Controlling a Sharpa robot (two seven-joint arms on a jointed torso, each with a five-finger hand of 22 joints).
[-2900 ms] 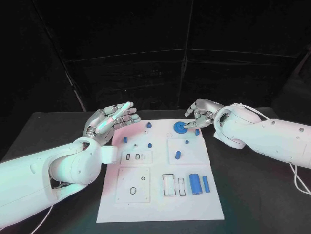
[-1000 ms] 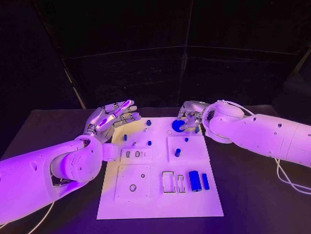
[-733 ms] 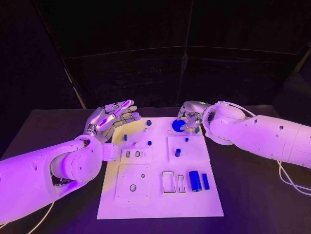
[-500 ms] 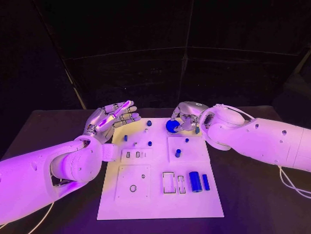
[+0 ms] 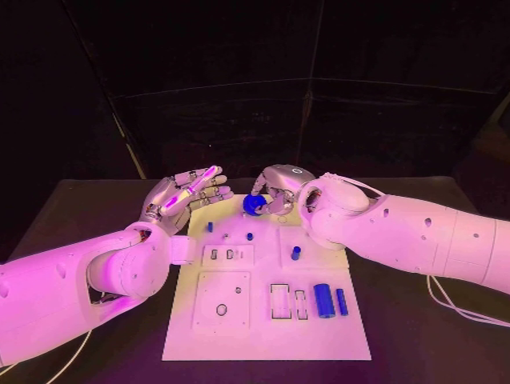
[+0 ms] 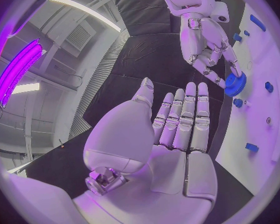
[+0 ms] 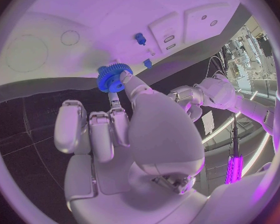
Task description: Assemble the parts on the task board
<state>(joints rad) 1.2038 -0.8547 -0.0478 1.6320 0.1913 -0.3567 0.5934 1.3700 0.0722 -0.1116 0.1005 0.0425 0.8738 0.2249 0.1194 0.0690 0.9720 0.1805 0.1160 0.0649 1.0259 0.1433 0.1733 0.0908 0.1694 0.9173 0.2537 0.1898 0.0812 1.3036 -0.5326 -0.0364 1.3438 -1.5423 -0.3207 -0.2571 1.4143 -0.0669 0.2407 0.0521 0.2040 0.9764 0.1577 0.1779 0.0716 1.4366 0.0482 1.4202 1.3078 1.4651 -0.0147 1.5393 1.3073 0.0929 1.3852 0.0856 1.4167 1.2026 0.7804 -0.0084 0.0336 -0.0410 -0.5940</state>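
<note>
My right hand [image 5: 278, 186] pinches a blue gear [image 5: 255, 205] and holds it over the far edge of the white task board [image 5: 267, 336]. The right wrist view has the gear [image 7: 113, 77] at the fingertips of that hand [image 7: 124, 134], just above the board [image 7: 84, 20]. My left hand [image 5: 186, 196] hovers open and flat by the board's far left corner, holding nothing. From the left wrist, the open palm [image 6: 177, 139] faces the right hand [image 6: 205, 45] and the gear [image 6: 235, 83].
Small blue pegs [image 5: 249, 237] [image 5: 210, 227] [image 5: 295, 253] stand on the board's far half. A thick blue cylinder [image 5: 320, 300] and a thin one [image 5: 340, 301] lie at its right side, beside rectangular slots [image 5: 280, 301]. Black table [image 5: 82, 216] surrounds the board.
The right hand closed on the gear at the board's far right, lifted it and carried it left along the far edge. The left hand stayed where it was.
</note>
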